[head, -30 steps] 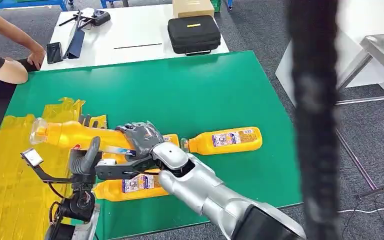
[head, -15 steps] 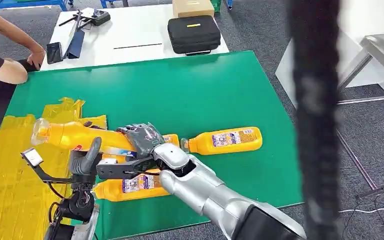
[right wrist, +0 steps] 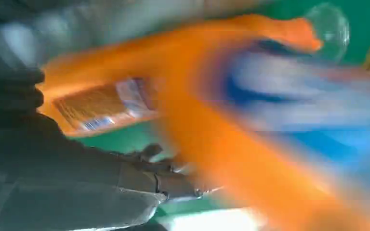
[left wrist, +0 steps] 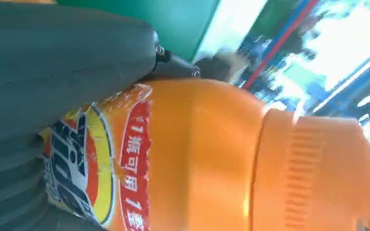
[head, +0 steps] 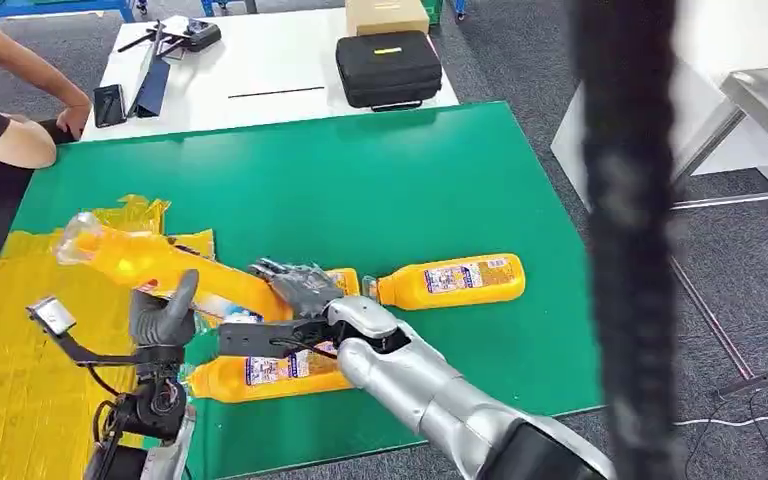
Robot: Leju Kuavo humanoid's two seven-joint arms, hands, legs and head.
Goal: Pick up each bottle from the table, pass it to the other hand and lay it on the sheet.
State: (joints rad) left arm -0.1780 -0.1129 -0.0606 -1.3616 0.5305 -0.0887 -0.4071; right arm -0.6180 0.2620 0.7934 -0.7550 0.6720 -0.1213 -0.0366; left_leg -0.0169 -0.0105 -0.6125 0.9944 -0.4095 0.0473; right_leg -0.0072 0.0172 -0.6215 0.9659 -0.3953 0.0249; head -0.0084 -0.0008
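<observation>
Bottle (head: 160, 265), held above the yellow sheet's (head: 10, 370) near edge with the left hand (head: 165, 315) clamped on it and the right hand (head: 305, 285) spread and touching, may slip if that single grip loosens; count: four bottles, three lying on the green tabletop (head: 360, 180).

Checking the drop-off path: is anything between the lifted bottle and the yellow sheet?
Nothing visible. The held bottle, gripped by the left hand, already has its cap end above the yellow sheet, whose near surface shows bare.
</observation>
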